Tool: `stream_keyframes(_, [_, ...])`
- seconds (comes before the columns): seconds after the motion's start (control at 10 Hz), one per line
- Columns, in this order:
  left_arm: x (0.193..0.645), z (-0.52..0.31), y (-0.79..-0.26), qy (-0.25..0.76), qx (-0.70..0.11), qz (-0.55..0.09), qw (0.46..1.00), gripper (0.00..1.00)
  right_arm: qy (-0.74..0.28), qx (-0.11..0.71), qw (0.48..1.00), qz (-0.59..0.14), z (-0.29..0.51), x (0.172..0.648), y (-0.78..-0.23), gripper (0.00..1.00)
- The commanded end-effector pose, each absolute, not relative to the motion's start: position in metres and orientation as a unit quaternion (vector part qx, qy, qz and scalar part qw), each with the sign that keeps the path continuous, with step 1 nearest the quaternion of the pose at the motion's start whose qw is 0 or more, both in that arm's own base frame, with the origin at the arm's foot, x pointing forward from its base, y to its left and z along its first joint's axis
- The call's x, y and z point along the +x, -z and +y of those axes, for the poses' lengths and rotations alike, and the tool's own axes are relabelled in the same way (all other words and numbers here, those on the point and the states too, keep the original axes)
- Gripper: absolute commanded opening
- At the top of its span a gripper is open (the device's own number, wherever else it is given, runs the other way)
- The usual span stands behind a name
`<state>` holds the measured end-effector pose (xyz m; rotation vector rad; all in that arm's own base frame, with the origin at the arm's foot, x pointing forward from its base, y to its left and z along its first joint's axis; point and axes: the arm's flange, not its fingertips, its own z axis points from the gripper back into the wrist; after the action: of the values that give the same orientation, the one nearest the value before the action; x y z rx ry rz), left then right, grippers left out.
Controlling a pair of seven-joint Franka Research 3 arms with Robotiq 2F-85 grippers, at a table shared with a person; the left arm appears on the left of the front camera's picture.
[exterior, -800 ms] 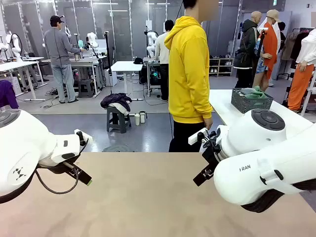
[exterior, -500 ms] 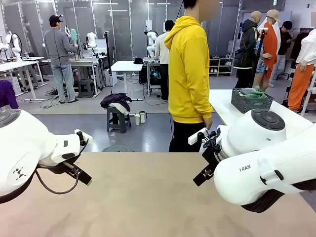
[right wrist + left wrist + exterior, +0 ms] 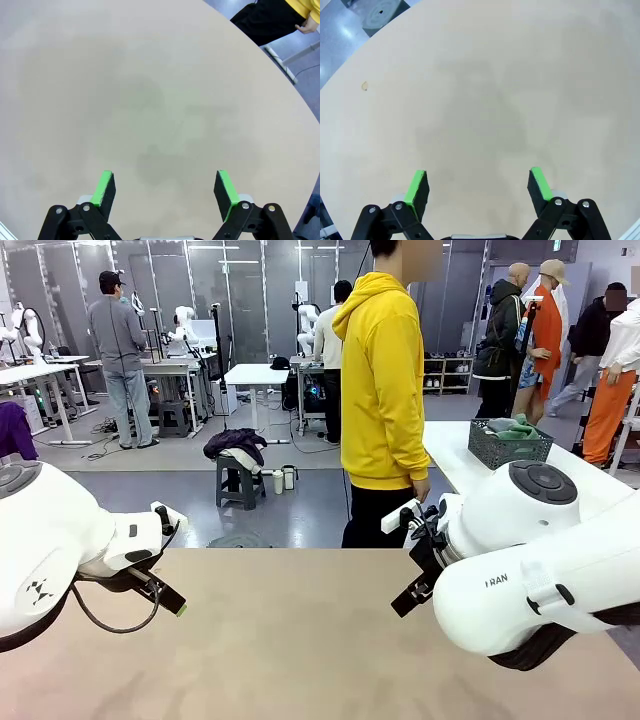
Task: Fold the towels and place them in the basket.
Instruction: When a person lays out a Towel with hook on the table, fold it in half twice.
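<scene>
My left gripper (image 3: 168, 597) hangs open over the left of the beige table (image 3: 300, 640), and in the left wrist view its green pads (image 3: 416, 186) stand wide apart over bare tabletop. My right gripper (image 3: 410, 595) is open over the table's right side, with nothing between its fingers (image 3: 106, 187). The dark grey mesh basket (image 3: 508, 448) stands on a white table behind the person, far right. Towels (image 3: 520, 429) lie bunched in it, mint green showing on top.
A person in a yellow hoodie (image 3: 385, 390) stands side-on at the table's far edge, one hand (image 3: 421, 490) hanging down. The white side table (image 3: 455, 455) holds the basket. Other people and work tables are farther back.
Neither arm has moved, and the person at the table stands as before. Only people in the far background have shifted.
</scene>
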<state>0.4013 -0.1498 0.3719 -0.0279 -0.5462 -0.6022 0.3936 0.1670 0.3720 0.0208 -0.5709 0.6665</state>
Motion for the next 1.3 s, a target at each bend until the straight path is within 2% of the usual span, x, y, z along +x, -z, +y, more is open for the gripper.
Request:
stream_keyframes(0.0, [0.401,-0.150,-0.372,0.293,-0.014,-0.266,0.918,1.00,-0.322,0.011,0.906,-0.276,0.167,0.394,-0.372,1.00])
stream_keyframes(0.2, [0.401,-0.150,-0.372,0.293,-0.014,-0.266,0.918,1.00,-0.323,0.010,0.905,-0.276,0.167,0.394,-0.372,1.00])
stream_keyframes(0.3, [0.405,-0.152,-0.391,0.296,-0.013,-0.263,0.918,1.00,-0.312,0.012,0.907,-0.283,0.170,0.398,-0.389,1.00])
stream_keyframes(0.7, [0.405,-0.138,-0.462,0.303,-0.096,-0.205,0.926,1.00,-0.296,0.063,0.920,-0.250,0.173,0.403,-0.465,1.00])
stream_keyframes(1.0, [0.396,-0.104,-0.503,0.320,-0.223,-0.154,0.908,1.00,-0.292,0.167,0.922,-0.194,0.148,0.399,-0.503,1.00])
stream_keyframes(1.2, [0.384,-0.050,-0.524,0.321,-0.339,-0.141,0.873,1.00,-0.295,0.293,0.899,-0.138,0.102,0.398,-0.519,1.00])
